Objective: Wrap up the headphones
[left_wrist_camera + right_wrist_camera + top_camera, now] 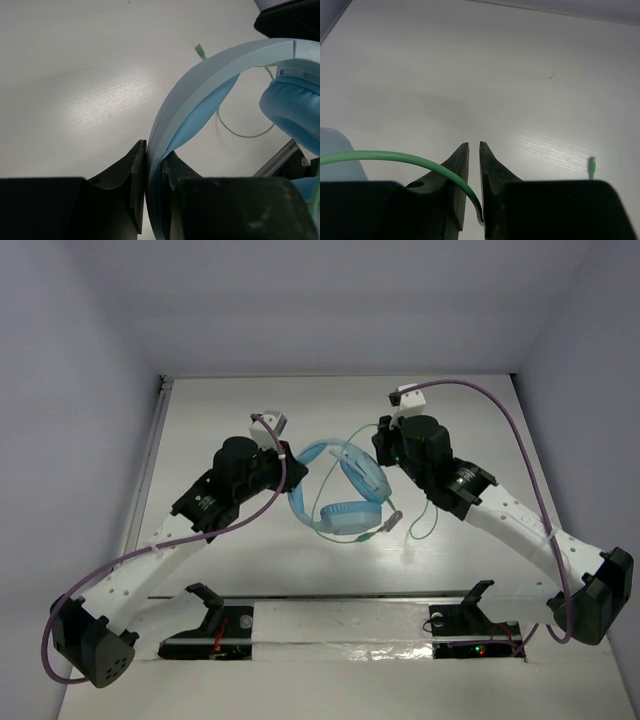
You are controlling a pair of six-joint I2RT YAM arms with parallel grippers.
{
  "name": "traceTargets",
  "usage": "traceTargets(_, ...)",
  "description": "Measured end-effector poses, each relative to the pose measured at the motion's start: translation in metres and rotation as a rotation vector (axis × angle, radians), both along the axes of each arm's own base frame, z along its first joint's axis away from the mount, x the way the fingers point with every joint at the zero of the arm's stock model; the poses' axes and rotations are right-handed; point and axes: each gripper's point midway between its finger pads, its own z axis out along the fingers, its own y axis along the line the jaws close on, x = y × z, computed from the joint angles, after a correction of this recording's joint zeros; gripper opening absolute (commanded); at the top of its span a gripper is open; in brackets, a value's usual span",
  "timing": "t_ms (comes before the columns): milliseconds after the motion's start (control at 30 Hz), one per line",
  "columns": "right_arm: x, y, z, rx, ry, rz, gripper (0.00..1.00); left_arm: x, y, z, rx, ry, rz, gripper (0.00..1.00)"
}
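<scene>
Left wrist view: left gripper (153,150) pinches the headphones (210,70) steady; beside the headphones, right gripper (474,148) pinches the cable (395,156), likely for winding.

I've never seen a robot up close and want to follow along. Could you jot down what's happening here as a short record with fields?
Scene: two arms reaching in over a white table
Object: light blue headphones with a thin green cable
Left tool: shut on the headband
Right tool: shut on the cable
Plug: free, held by neither tool
Wrapping: cable hangs in loose loops, already led partway round the headphones
</scene>
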Motion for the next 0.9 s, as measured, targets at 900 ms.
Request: traceTargets(900,-0.029,0.065,-0.088,0.304,0.069,0.408,0.52,0.021,0.018,0.153,-0.296,-0.126,0.029,0.0)
